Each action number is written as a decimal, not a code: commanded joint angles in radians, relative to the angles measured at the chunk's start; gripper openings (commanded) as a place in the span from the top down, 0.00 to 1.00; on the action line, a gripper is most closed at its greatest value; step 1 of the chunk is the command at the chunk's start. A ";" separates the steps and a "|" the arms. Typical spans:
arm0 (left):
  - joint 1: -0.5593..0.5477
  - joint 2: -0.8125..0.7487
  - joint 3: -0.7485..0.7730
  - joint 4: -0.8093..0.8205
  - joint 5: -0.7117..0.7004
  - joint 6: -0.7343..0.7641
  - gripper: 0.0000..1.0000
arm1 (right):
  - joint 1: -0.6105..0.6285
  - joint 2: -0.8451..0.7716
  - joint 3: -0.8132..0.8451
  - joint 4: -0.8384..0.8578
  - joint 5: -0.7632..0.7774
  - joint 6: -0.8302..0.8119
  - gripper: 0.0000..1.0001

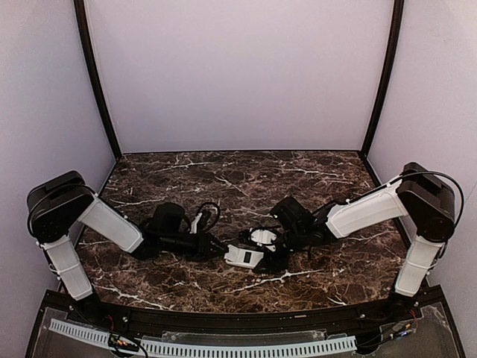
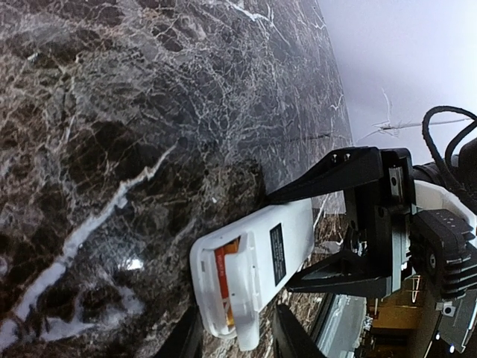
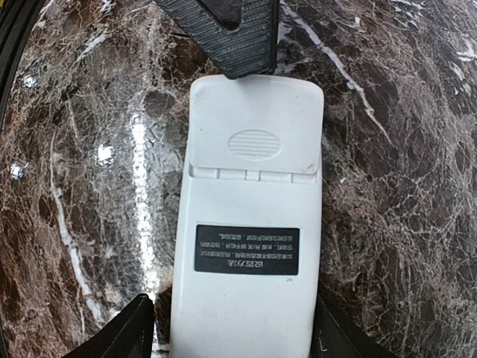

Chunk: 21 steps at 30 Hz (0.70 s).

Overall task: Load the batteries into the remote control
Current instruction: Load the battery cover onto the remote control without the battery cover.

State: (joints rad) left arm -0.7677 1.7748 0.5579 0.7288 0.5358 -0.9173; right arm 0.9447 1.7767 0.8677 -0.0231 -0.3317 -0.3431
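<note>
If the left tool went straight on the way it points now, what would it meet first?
The white rectangular plastic remote control. Its battery end lies right between the fingers of the left tool, so contact would likely come almost at once, though depth is hard to judge.

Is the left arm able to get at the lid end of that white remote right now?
Probably yes. The remote control lies back up with its lid uncovered, the left jaws sit right at that end, and the right jaws flank only the opposite end.

Left arm [image 1: 112, 224], right arm [image 1: 369, 210]: white shells, black joints, looped black cables [image 2: 447, 130].
</note>
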 commanded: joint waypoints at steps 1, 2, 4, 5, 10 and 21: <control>0.003 -0.058 0.030 -0.144 -0.037 0.095 0.68 | 0.009 0.017 0.017 -0.011 0.011 0.001 0.30; 0.002 -0.065 0.032 -0.150 -0.038 0.107 0.68 | 0.009 0.017 0.018 -0.011 0.011 0.000 0.30; 0.001 -0.073 0.044 -0.183 -0.047 0.130 0.68 | 0.009 0.019 0.020 -0.011 0.010 0.000 0.30; 0.000 -0.074 0.049 -0.202 -0.048 0.137 0.68 | 0.009 0.019 0.020 -0.012 0.010 0.001 0.30; -0.025 -0.073 0.094 -0.280 -0.070 0.196 0.67 | 0.008 0.020 0.022 -0.013 0.008 0.002 0.30; -0.041 -0.058 0.116 -0.329 -0.102 0.214 0.83 | 0.007 0.021 0.025 -0.015 0.007 0.002 0.30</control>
State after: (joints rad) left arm -0.8009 1.7340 0.6529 0.4526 0.4576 -0.7315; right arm 0.9447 1.7771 0.8715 -0.0284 -0.3317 -0.3431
